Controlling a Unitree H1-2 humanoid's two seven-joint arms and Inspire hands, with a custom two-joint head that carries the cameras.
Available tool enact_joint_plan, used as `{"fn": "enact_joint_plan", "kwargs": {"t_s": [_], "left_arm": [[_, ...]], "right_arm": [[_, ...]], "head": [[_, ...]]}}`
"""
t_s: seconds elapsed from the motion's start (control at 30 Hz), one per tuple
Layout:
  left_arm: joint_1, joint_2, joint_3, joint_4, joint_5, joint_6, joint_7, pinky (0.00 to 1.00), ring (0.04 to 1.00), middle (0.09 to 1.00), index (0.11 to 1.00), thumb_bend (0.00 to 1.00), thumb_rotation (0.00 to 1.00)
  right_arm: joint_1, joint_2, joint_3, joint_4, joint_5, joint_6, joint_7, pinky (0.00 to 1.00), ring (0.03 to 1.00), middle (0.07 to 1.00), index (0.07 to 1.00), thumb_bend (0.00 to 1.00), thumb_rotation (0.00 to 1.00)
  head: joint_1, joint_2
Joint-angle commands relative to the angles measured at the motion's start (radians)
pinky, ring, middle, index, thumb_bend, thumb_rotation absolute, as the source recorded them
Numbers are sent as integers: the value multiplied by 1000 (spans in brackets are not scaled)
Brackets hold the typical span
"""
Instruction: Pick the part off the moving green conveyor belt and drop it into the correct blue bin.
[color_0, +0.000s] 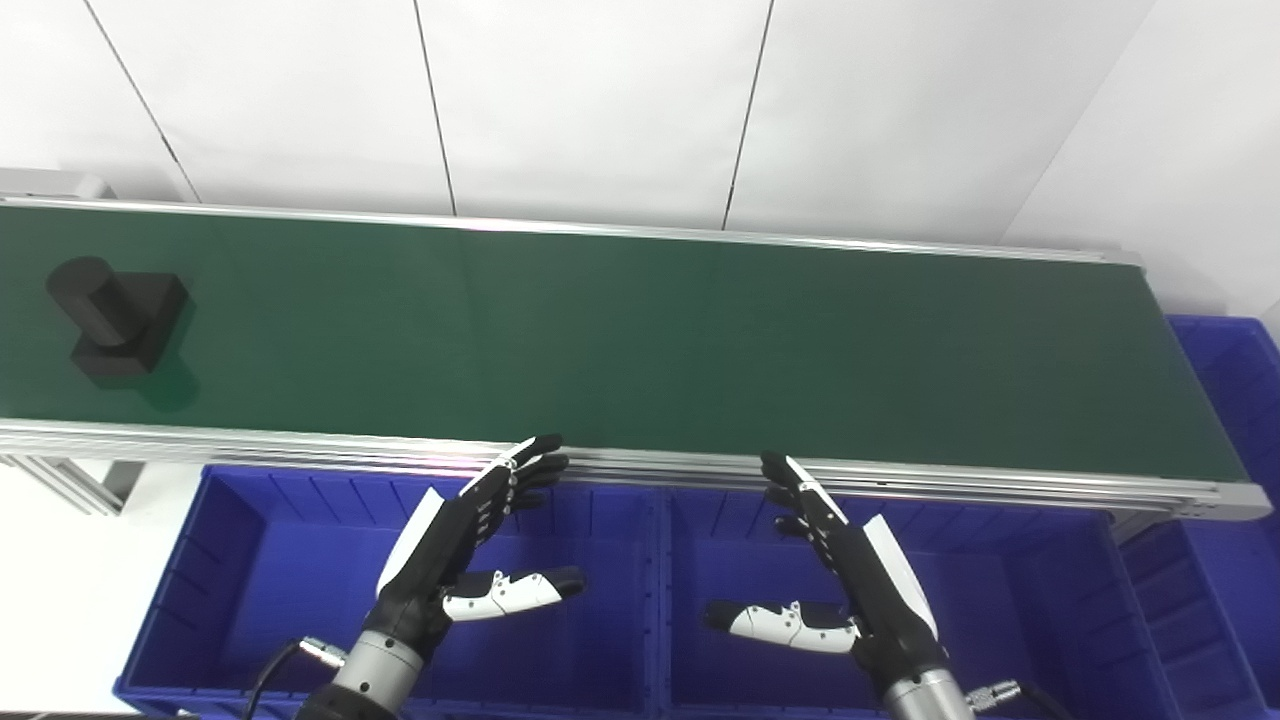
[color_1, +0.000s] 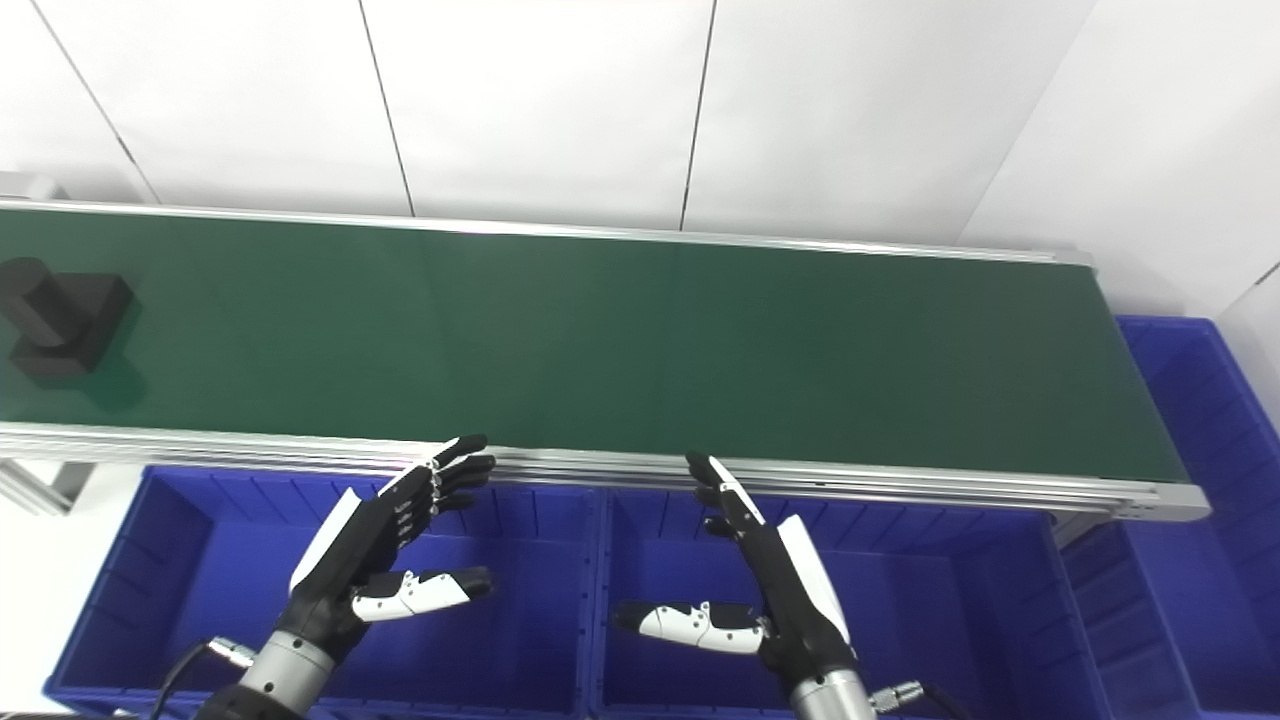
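Observation:
A black part (color_0: 118, 318), a short cylinder standing on a square block, rides on the green conveyor belt (color_0: 640, 340) at its far left end. My left hand (color_0: 470, 545) hovers open over the left blue bin (color_0: 250, 560), fingers reaching toward the belt's near rail. My right hand (color_0: 835, 565) is open too, above the middle blue bin (color_0: 1000, 600). Both hands hold nothing and are far to the right of the part. In the right eye view the part (color_1: 58, 318) sits near the left edge of the picture.
A third blue bin (color_0: 1235, 400) stands beyond the belt's right end. The belt's aluminium rail (color_0: 650, 470) runs between my hands and the belt. A white panelled wall (color_0: 600, 100) is behind the conveyor.

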Motion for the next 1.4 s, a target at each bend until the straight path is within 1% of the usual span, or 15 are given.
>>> {"fn": "enact_joint_plan", "kwargs": {"t_s": [0.0, 0.17, 0.23, 0.37, 0.5, 0.77, 0.87, 1.0, 1.13, 1.17, 1.2, 1.23, 1.27, 1.3, 1.37], "left_arm": [[-1, -5, -2, -21, 9, -19, 16, 822, 852, 850, 868, 788, 437], [1, -7, -2, -18, 8, -27, 14, 819, 856, 856, 866, 791, 428], [2, -8, -3, -19, 11, -28, 15, 811, 852, 857, 864, 793, 427], [4, -9, -3, -23, 9, -22, 12, 816, 855, 861, 864, 796, 423], [5, -7, -2, -24, 7, -18, 8, 823, 861, 868, 867, 798, 422], [1, 10, -12, -25, 36, -3, -3, 843, 877, 889, 886, 783, 445], [-1, 14, -14, -21, 40, -7, -2, 840, 876, 891, 885, 784, 445], [-1, 17, -17, -16, 34, -10, -2, 845, 878, 891, 881, 784, 434], [4, 19, -18, -13, 28, -10, -4, 842, 881, 892, 877, 783, 424], [6, 19, -18, -7, 26, -14, -3, 840, 882, 893, 876, 786, 424], [7, 19, -18, -2, 25, -17, -3, 838, 885, 893, 875, 789, 432], [9, 20, -18, 2, 24, -22, -2, 837, 885, 893, 875, 791, 435], [11, 20, -18, 4, 24, -25, -1, 833, 886, 893, 872, 799, 440], [13, 20, -18, 2, 19, -30, -3, 831, 887, 893, 872, 801, 442], [18, 22, -19, -6, 11, -36, -6, 850, 890, 895, 874, 800, 435]], "right_arm": [[-5, 0, -4, -32, 4, 4, -4, 824, 905, 930, 941, 807, 286], [-3, -3, -6, -31, 6, -8, -6, 815, 900, 929, 941, 801, 282], [-2, -2, -6, -36, 6, -1, -4, 841, 907, 931, 945, 800, 283], [0, -2, -9, -31, 10, -12, -9, 842, 904, 929, 945, 801, 283], [2, 5, -11, -34, 12, 0, -9, 851, 914, 935, 948, 803, 286], [0, 10, -13, -34, 11, 20, -5, 891, 931, 948, 956, 794, 272], [-1, 10, -11, -41, 7, 39, 1, 889, 940, 956, 960, 792, 276], [-3, 7, -8, -39, 2, 38, -1, 875, 938, 954, 958, 794, 275], [2, 4, 0, -35, -15, 31, -5, 844, 928, 951, 956, 797, 287], [4, 4, 2, -26, -19, 21, -10, 838, 925, 949, 955, 798, 288], [6, 3, 4, -20, -22, 14, -13, 830, 924, 947, 955, 798, 289], [9, 4, 5, -18, -22, 10, -15, 828, 924, 947, 955, 798, 289], [11, 4, 6, -16, -21, 7, -17, 833, 925, 948, 955, 799, 288], [14, 5, 5, -24, -17, 12, -16, 835, 926, 949, 956, 800, 287], [20, 6, 5, -40, -11, 20, -14, 853, 924, 947, 954, 803, 280]], "head": [[3, 0], [5, -2], [5, -2], [7, -2], [5, -4], [5, -8], [5, -8], [4, -12], [5, -27], [3, -53], [3, -53], [6, -62], [6, -62], [12, -52], [17, -54]]}}
